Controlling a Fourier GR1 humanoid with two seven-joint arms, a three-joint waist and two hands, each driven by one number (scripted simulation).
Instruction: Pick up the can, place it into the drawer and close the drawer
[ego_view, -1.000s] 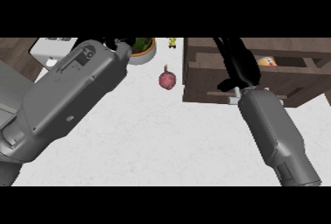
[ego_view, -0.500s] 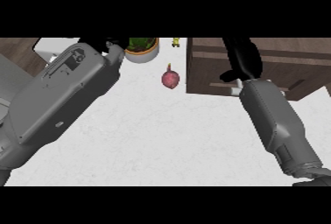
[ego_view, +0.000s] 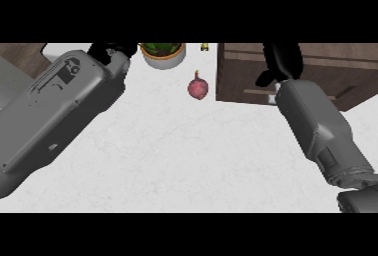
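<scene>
The can does not show anywhere in the head view. The brown wooden drawer unit (ego_view: 310, 75) stands at the upper right of the white counter (ego_view: 192, 160); its front looks flush with the cabinet, and a pale handle strip (ego_view: 260, 92) runs along the front, partly hidden by the arm. The right hand (ego_view: 282, 62) lies over the top of the drawer unit, black fingers pointing up toward the top edge of the picture; whether they are curled or straight cannot be told. Its grey forearm (ego_view: 321, 130) runs down to the lower right. Just left of the drawer unit lies a reddish-purple onion (ego_view: 198, 88). Further up stands a white pot with a green plant (ego_view: 163, 52). The left hand (ego_view: 112, 50) shows only partly at the top edge above its forearm (ego_view: 59, 110), its fingers hidden.
</scene>
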